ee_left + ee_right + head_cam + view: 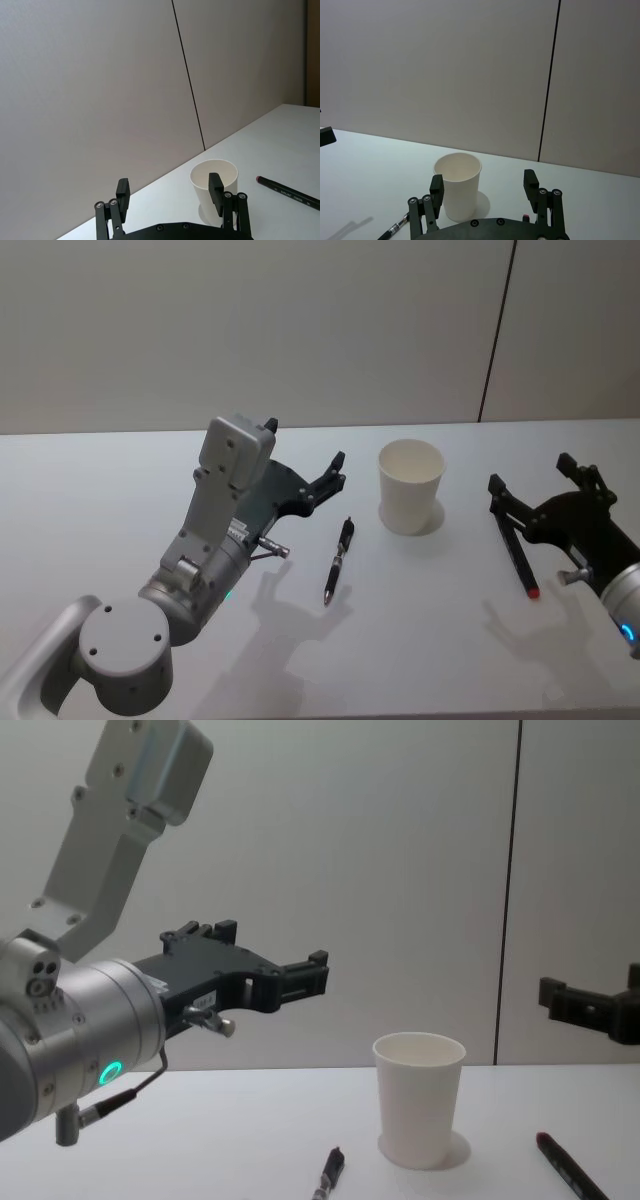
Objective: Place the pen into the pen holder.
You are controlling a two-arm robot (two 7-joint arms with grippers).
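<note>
The pen holder, a white paper cup [410, 485], stands upright on the white table [100, 490], seen also from the chest [420, 1100] and both wrists [202, 182] [460, 185]. A black pen [338, 560] lies flat on the table to the cup's front left, also seen low in the chest view [330, 1172]. My left gripper [305, 445] hovers open and empty above the table, left of the cup and behind the pen. My right gripper [531, 473] is open and empty to the right of the cup.
A second dark pen with a red end [515, 552] lies on the table under the right gripper, also in the left wrist view [287, 192]. A plain wall with a vertical seam [495, 340] closes the table's far edge.
</note>
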